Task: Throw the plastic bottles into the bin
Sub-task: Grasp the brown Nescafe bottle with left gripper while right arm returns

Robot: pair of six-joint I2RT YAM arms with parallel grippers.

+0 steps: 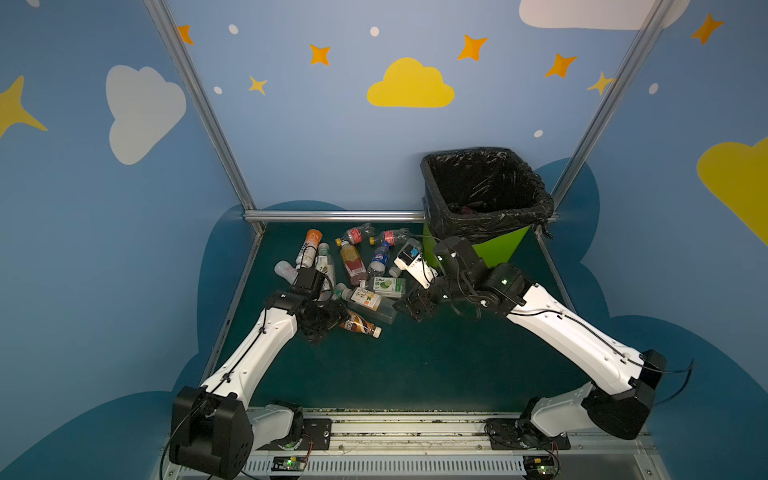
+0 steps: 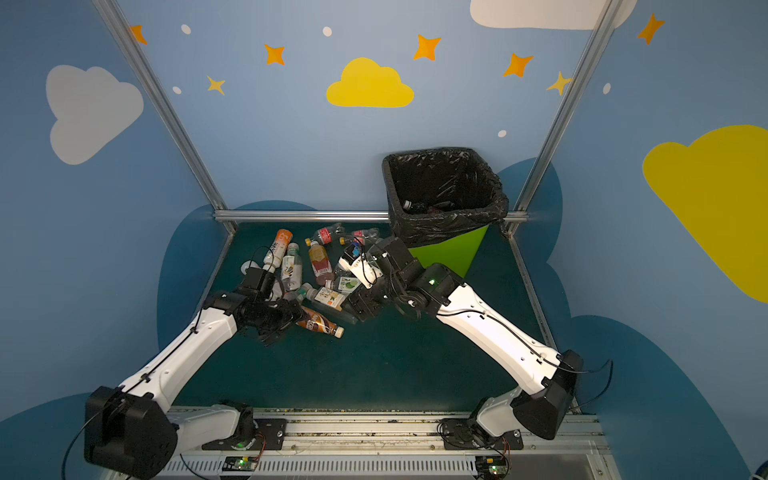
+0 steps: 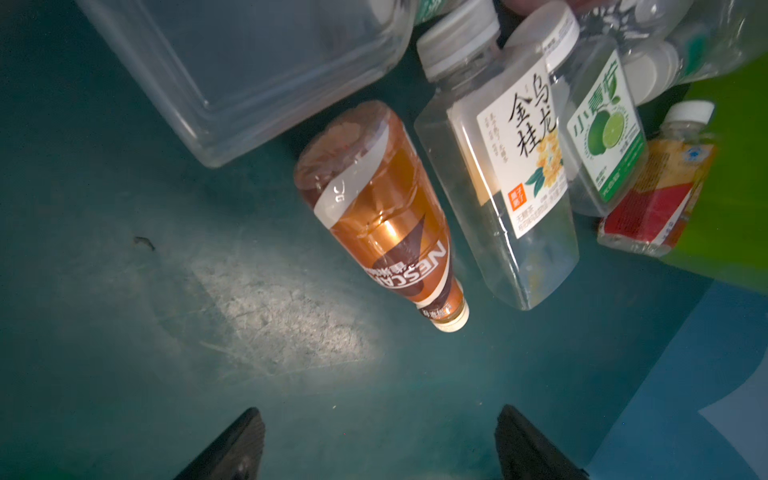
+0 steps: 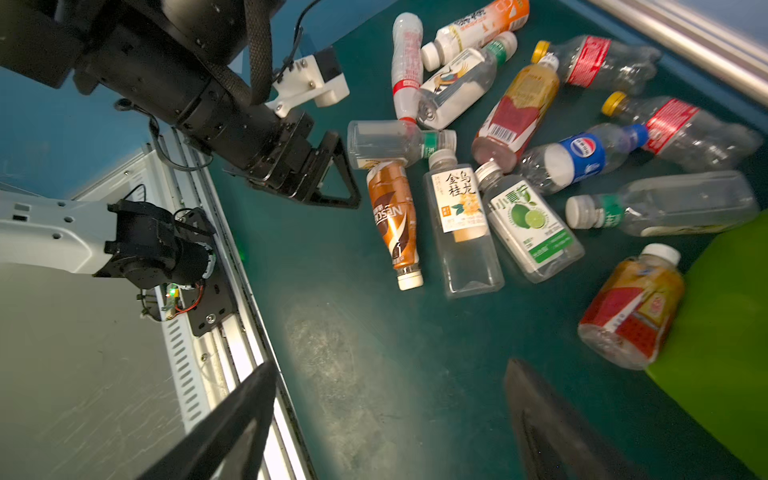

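Several plastic bottles lie in a heap on the dark green floor, seen in both top views. The bin, lime green with a black bag over its rim, stands at the back right. My left gripper is open and empty, low over bare floor, just short of a brown coffee bottle with a white cap. My right gripper is also open and empty, at the heap's near right side. A red-and-orange bottle rests against the bin's wall.
A clear tea bottle and a lime-label bottle lie beside the brown one. An aluminium rail runs along the back, and blue walls close both sides. The arms' base rail crosses the front. The left gripper shows in the right wrist view.
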